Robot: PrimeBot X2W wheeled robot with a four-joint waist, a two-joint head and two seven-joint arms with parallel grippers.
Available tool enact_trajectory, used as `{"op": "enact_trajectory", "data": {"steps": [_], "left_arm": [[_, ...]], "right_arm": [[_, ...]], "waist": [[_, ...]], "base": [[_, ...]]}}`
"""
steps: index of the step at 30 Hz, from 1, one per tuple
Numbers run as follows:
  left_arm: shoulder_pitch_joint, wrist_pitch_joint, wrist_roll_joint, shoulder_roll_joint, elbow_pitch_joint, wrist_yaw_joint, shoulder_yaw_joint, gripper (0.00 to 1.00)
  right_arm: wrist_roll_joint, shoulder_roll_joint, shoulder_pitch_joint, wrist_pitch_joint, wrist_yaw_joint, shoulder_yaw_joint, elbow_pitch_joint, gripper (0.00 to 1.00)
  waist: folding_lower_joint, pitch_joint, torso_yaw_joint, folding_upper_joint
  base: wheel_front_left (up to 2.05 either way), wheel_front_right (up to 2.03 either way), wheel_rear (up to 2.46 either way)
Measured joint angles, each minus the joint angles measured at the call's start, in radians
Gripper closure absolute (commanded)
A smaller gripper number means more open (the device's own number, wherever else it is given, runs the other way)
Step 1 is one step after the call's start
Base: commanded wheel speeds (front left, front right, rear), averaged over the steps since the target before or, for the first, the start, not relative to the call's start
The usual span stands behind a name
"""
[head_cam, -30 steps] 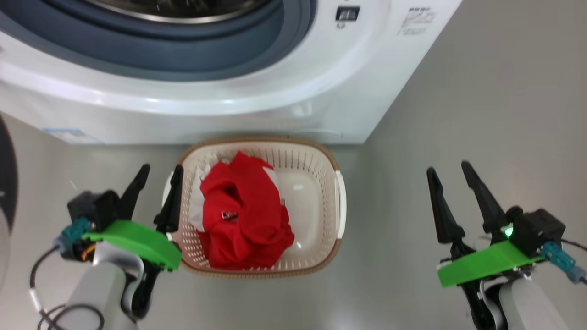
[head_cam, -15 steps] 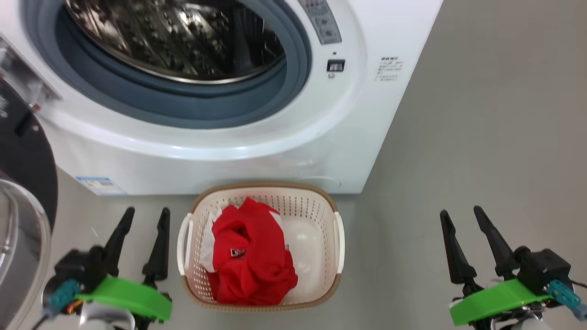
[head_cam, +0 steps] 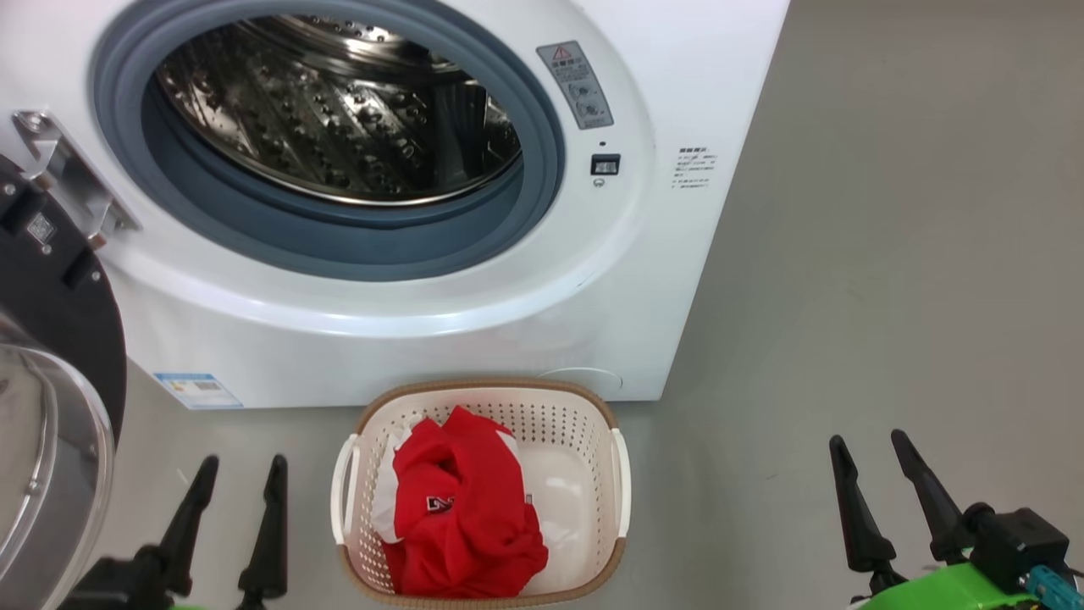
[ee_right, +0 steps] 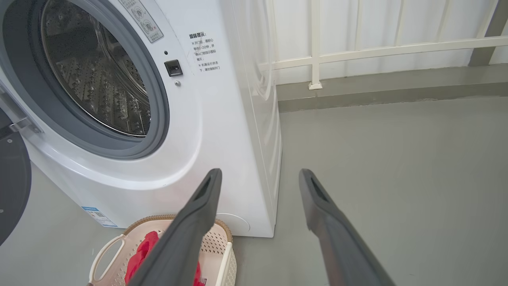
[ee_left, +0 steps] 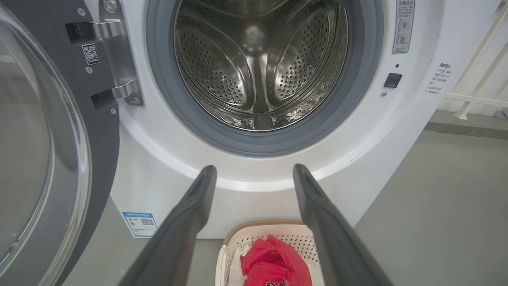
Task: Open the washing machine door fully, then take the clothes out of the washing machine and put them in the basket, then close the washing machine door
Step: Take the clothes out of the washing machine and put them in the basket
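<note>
1. tilting up over the last second, the head view now takes in the washing machine (head_cam: 406,339) opening and its drum (head_cam: 339,127), and the basket (head_cam: 483,390) sits low in frame. this is a camera move, not a move of the things.
2. the left gripper (head_cam: 243,464) had one finger across the basket's left rim a second ago. it now stands just beside the basket, apart from it, fingers spread and empty. the right gripper (head_cam: 867,439) is well off to the right, also spread and empty.
3. judgement: unloading looks finished, since the drum shows bare steel in the left wrist view. what remains is closing the washing machine door (head_cam: 51,339), swung wide at the left.
4. the clothes (head_cam: 466,517) are a crumpled bright red heap with white parts and a small dark logo on top. they lie in the basket's left half, and the basket stands just before the machine's base.
</note>
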Motion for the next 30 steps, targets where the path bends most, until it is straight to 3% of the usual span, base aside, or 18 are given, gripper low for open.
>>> {"op": "enact_trajectory", "data": {"steps": [10,30], "left_arm": [[0.126,0.000,0.025,-0.033,-0.096,0.000,0.042,0.00],[0.130,0.000,0.027,-0.043,-0.114,0.000,0.045,0.00]], "right_arm": [[0.000,0.003,0.056,0.000,0.000,-0.016,-0.014,0.00],[0.000,0.004,0.059,0.000,0.000,-0.018,-0.019,0.00]], "waist": [[0.0000,-0.035,-0.013,0.0000],[0.0000,-0.031,-0.011,0.0000]], "base": [[0.00,0.00,0.00],[0.00,0.00,0.00]]}}
